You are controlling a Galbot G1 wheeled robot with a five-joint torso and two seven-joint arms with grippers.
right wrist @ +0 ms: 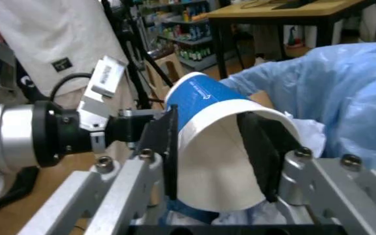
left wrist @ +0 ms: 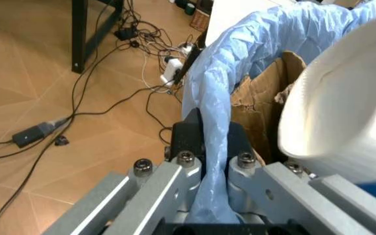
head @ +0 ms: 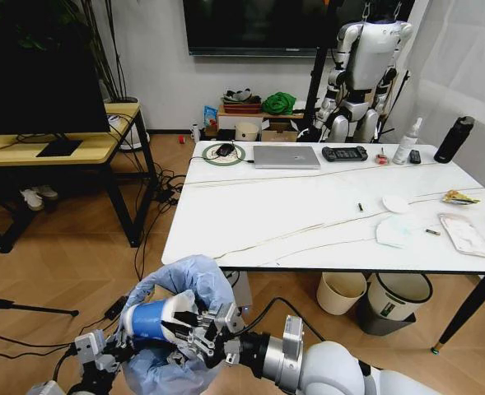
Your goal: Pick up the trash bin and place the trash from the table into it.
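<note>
Two claws worked low over the herringbone wood floor [head: 69, 263], nearest me. The left claw [left wrist: 204, 164] pinched the crinkled light-blue bag rim of the trash bin [head: 184, 284], which hung off the floor in front of the worktop [head: 308, 214]; crushed brown cardboard [left wrist: 260, 98] sat inside. The right claw [right wrist: 217, 147] was letting go of a blue-and-white paper cup [right wrist: 221, 147] on its side above the bin's mouth, small white print on it too fine to read. Beyond, the marble-look worktop with thin dark veins and black legs carried round paper lids [head: 396, 204], a white wrapper [head: 466, 234], a laptop [head: 286, 156] and a dark bottle [head: 454, 139]. Under it stood a cream bucket [head: 341, 292]. Cables [head: 164, 193] tangled beside a yellow desk [head: 77, 148].
</note>
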